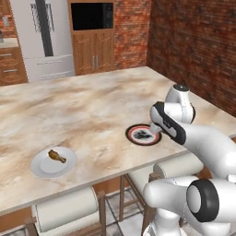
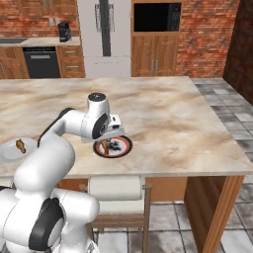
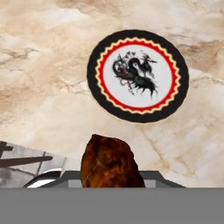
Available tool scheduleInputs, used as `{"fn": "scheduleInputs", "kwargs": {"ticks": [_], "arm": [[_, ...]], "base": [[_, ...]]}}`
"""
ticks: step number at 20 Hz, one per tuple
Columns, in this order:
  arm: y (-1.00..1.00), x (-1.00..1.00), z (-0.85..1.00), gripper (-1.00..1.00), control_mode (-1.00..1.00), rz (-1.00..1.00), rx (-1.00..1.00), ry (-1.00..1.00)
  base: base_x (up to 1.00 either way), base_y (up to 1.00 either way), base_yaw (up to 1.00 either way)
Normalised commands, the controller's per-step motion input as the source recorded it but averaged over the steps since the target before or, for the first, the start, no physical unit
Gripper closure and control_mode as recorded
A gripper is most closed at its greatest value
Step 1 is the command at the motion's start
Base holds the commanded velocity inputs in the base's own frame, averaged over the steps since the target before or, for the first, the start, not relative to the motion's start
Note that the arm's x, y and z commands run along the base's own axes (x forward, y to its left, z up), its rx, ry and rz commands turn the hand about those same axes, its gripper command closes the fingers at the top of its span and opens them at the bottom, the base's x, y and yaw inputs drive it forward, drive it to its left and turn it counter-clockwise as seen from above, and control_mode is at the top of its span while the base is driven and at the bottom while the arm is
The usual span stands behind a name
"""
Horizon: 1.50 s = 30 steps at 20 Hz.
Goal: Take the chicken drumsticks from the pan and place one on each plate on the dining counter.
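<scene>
My gripper [image 2: 106, 140] is shut on a golden-brown chicken drumstick [image 2: 105, 147] [image 3: 111, 164] and hangs just above the near edge of the dark-rimmed plate [image 2: 125, 146] [image 1: 136, 139] [image 3: 93, 74] with the red ring. That plate lies near the front edge of the dining counter [image 1: 92, 106] [image 2: 168, 113]. In the hand view the drumstick covers the fingertips. Further left, the plain white plate [image 1: 42, 169] [image 2: 6, 154] holds the other drumstick [image 1: 57, 156] [image 2: 21, 145]. The pan is out of view.
White-cushioned stools [image 1: 69, 209] [image 2: 117, 190] are tucked under the counter's front edge. A brick wall [image 1: 193, 41] runs along the right. A fridge [image 2: 104, 34] and wooden cabinets [image 2: 155, 59] stand behind the counter.
</scene>
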Motion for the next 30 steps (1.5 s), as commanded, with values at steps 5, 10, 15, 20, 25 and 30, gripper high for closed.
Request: {"fn": "scheduleInputs", "kwargs": {"ticks": [5,10,15,20,25,30], "arm": [[0.00,0.00,0.00,1.00,1.00,0.00,0.00,0.00],[0.00,0.00,0.00,1.00,1.00,0.00,0.00,0.00],[0.00,0.00,0.00,1.00,1.00,0.00,0.00,0.00],[0.00,0.55,-0.16,1.00,-1.00,0.00,-0.02,0.04],[0.01,0.98,-0.29,1.00,-1.00,0.00,0.00,0.00],[0.00,0.76,-0.41,1.00,-1.00,0.00,0.00,0.01]], "base": [[0.39,-0.10,0.04],[0.02,0.00,0.00],[0.01,0.00,0.00],[0.17,0.00,0.00],[0.00,0.00,0.00],[0.00,0.00,0.00]]}}
